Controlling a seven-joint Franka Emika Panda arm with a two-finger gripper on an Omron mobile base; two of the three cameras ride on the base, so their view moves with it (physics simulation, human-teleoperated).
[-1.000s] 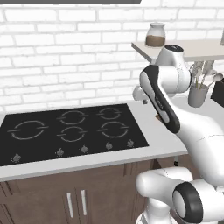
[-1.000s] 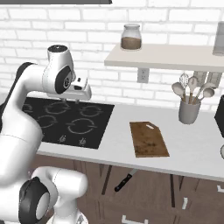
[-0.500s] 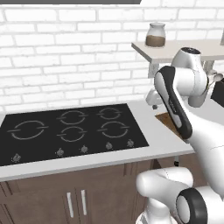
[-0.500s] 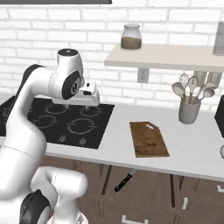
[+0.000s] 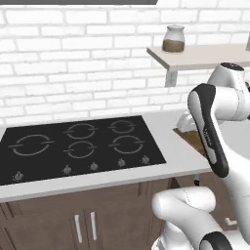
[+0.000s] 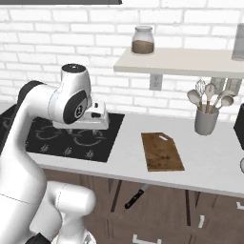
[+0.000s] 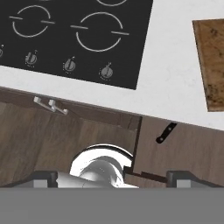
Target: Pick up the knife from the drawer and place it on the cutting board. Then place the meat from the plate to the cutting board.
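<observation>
The knife (image 6: 135, 197) lies below the counter's front edge inside the pulled-out dark-brown drawer (image 7: 188, 144). The knife's black handle (image 7: 166, 132) shows in the hand view and points toward the robot. On the white counter right of the stove rests the cutting board (image 6: 162, 151), which is bare; its edge (image 7: 212, 61) reaches into the hand view. My gripper (image 6: 97, 116) hovers above the stove's right front corner, pointing down, left of the board and knife. Its fingertips (image 7: 42, 178) stand far apart with nothing between them, so it is open. Plate and meat are out of view.
A black stove (image 5: 78, 146) fills the counter's left part. At the back right a grey holder (image 6: 206, 121) carries whisk and spoons. A wall shelf (image 6: 181, 62) bears a jar (image 6: 142, 40). Cabinet doors with upright handles (image 5: 83, 227) sit under the stove.
The arm has swung rightward across the stove, carrying the hand from above the burners to the stove's right front corner. Knife and board have stayed put.
</observation>
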